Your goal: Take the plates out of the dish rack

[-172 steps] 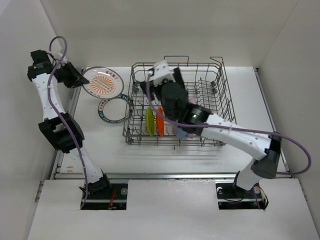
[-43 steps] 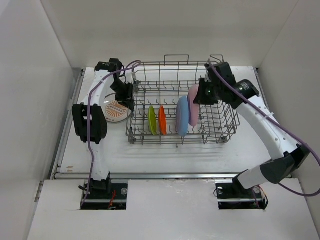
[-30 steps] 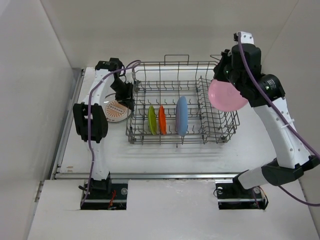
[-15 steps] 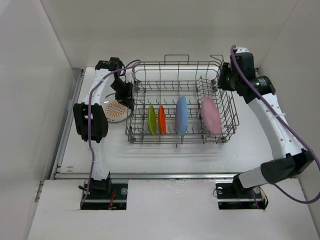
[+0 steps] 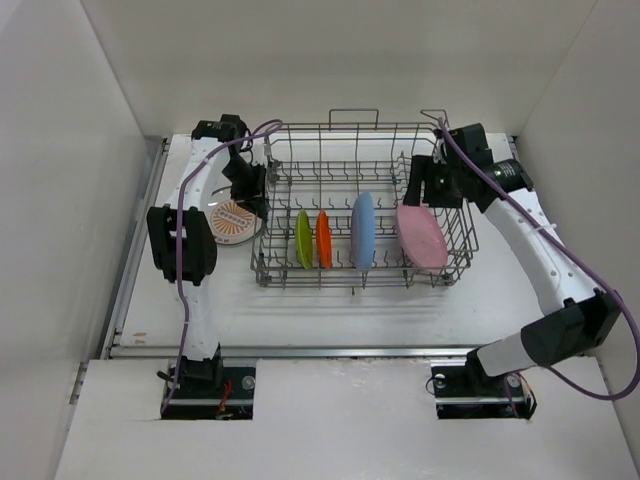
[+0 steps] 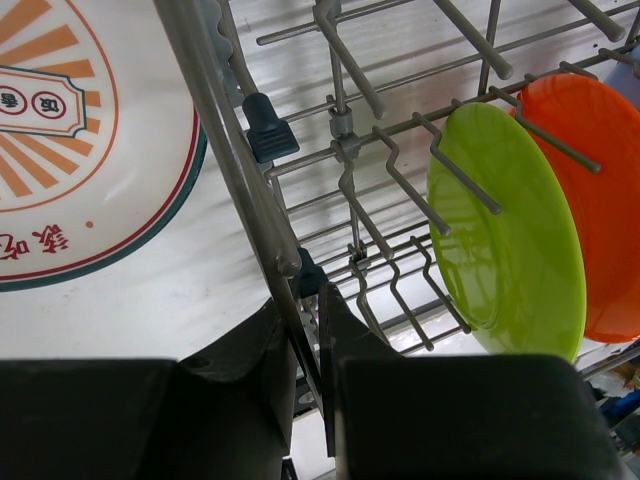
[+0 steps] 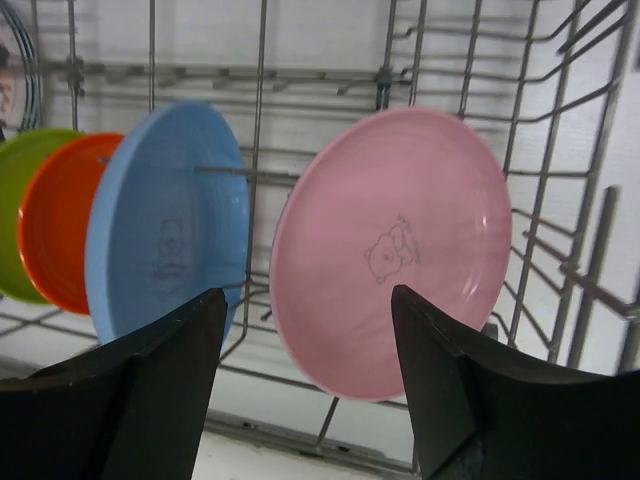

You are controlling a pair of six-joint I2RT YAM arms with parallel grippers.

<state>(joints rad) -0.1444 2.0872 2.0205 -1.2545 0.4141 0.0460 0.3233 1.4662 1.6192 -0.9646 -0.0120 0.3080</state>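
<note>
The left gripper (image 6: pixel 305 330) is pinched tight on the dish rack (image 5: pixel 350 127), on its left side wire. The right gripper (image 7: pixel 305 300) is gaping wide open with nothing in it, right by the pink plate (image 5: pixel 421 237) that's leaning inside the rack's right end.

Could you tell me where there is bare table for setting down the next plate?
The widest bare strip of table runs in front of the dish rack, along its near side. Left of the rack is crowded: the sunburst plate and left gripper fill it.
</note>
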